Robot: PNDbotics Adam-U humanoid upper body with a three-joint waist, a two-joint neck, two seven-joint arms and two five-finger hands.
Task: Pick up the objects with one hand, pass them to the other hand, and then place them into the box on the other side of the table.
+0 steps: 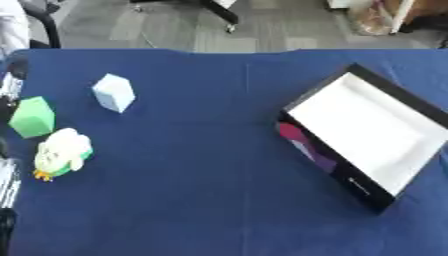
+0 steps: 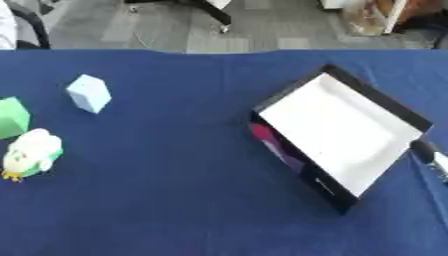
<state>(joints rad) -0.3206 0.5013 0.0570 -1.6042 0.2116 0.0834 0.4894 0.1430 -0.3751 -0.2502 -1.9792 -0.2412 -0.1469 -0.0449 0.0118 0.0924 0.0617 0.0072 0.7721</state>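
Three objects lie at the table's left side: a pale blue cube (image 1: 114,92), a green block (image 1: 32,117) and a white and green toy chick (image 1: 61,152) with orange feet. A black box (image 1: 329,161) with a white inside sits tilted at the right, nothing in it. Only a black and silver sliver of my left hand (image 1: 10,82) shows at the left edge, just beside the green block. A small black and silver part of my right hand (image 2: 432,156) shows at the right edge, close to the box's right side. Neither hand holds anything that I can see.
The dark blue table (image 1: 192,190) spans the whole view, with open cloth between the objects and the box. Silver arm parts (image 1: 5,185) run along the lower left edge. Beyond the far edge are grey floor and chair legs (image 1: 223,15).
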